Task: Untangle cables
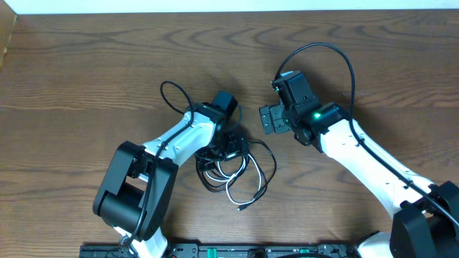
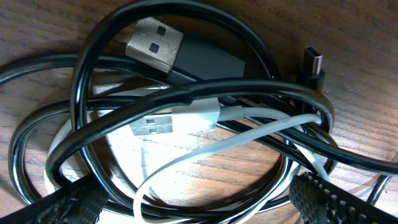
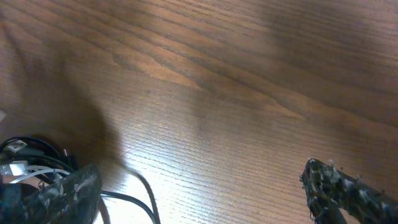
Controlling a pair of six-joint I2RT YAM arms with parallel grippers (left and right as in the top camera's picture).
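The cables (image 1: 240, 175) lie in one tangle at the table's middle: a white cord looped among black ones. Up close, a black cable's silver plug (image 2: 155, 43) lies above the white cable's plug (image 2: 152, 124), and a small black plug (image 2: 314, 62) sticks up at the right. My left gripper (image 1: 231, 147) sits low over the heap's upper edge, open, its fingertips (image 2: 329, 199) either side of several crossed loops, gripping none (image 2: 199, 211). My right gripper (image 1: 271, 119) hangs open to the upper right of the heap, over bare wood (image 3: 205, 199). One black strand (image 3: 146, 193) runs by its left finger.
The brown wooden table (image 1: 86, 86) stretches on all sides of the heap. A thicker black arm wire (image 1: 174, 94) loops out beside the left wrist, and another (image 1: 337, 54) arches over the right arm. The arm bases stand at the front edge.
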